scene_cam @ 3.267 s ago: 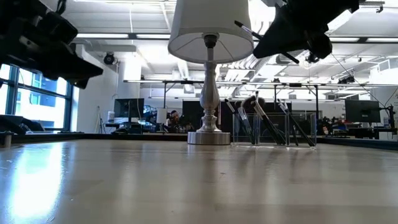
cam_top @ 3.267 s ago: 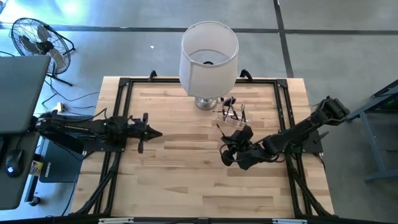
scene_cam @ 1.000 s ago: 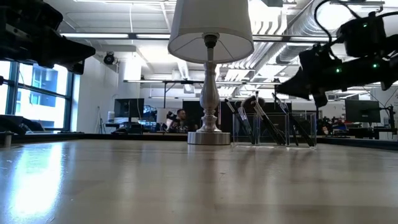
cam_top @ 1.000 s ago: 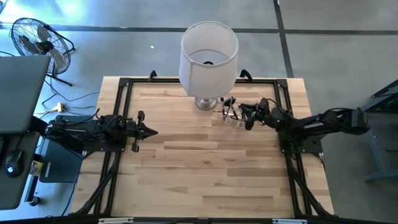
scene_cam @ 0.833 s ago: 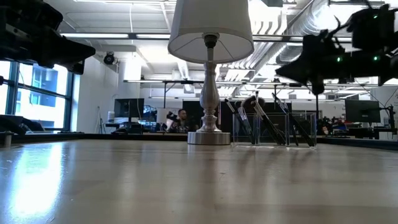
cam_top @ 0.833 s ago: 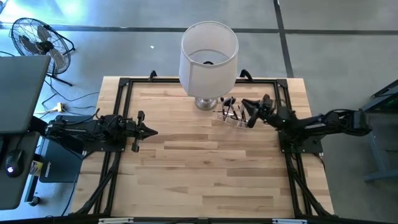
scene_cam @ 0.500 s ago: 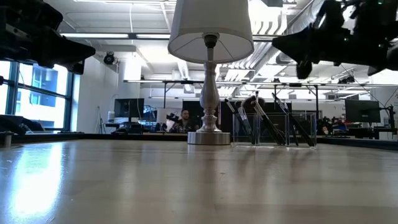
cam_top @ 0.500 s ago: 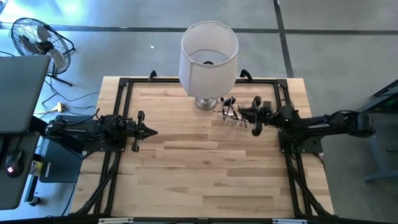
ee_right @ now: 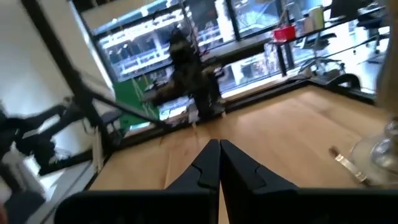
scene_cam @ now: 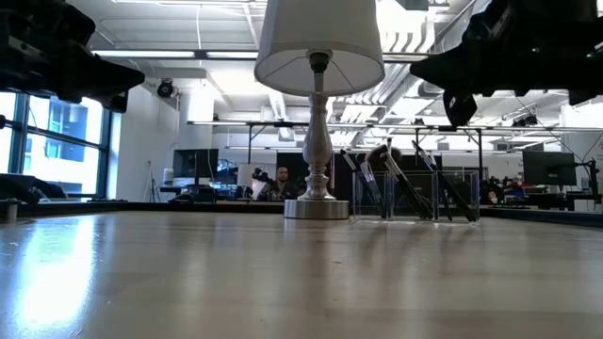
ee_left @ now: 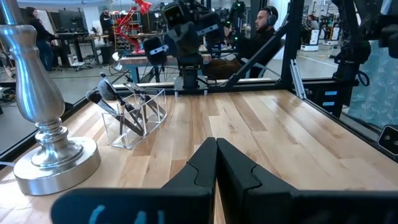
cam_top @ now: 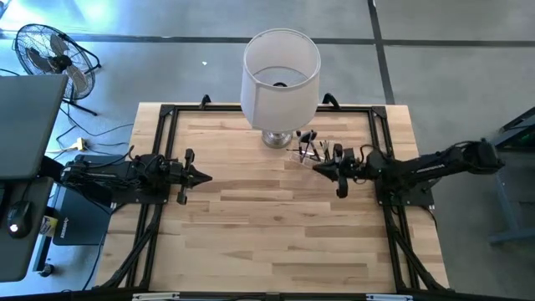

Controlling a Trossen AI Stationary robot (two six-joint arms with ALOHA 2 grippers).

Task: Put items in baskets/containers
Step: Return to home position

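Note:
A clear holder (cam_top: 311, 155) stands on the table just right of the lamp base, with several thin brushes (scene_cam: 405, 184) leaning inside it, heads up. The left wrist view shows the holder (ee_left: 134, 115) too. My right gripper (cam_top: 318, 167) hovers shut and empty just on the near side of the holder, above the table, pointing toward the table's left; its fingers meet in the right wrist view (ee_right: 219, 155). My left gripper (cam_top: 211, 177) waits shut and empty at the table's left side (ee_left: 216, 152).
A tall lamp with a white shade (cam_top: 281, 79) and a silver base (ee_left: 53, 155) stands at the far middle, close to the holder. Black frame rails (cam_top: 159, 150) run along the table's edges. Bare wood (cam_top: 267, 234) fills the near half.
My right gripper has moved a little away from the table's near edge, risen a little and swung round until it points at the table's left. Its fingers have come together with nothing in them. The holder and brushes have stayed put.

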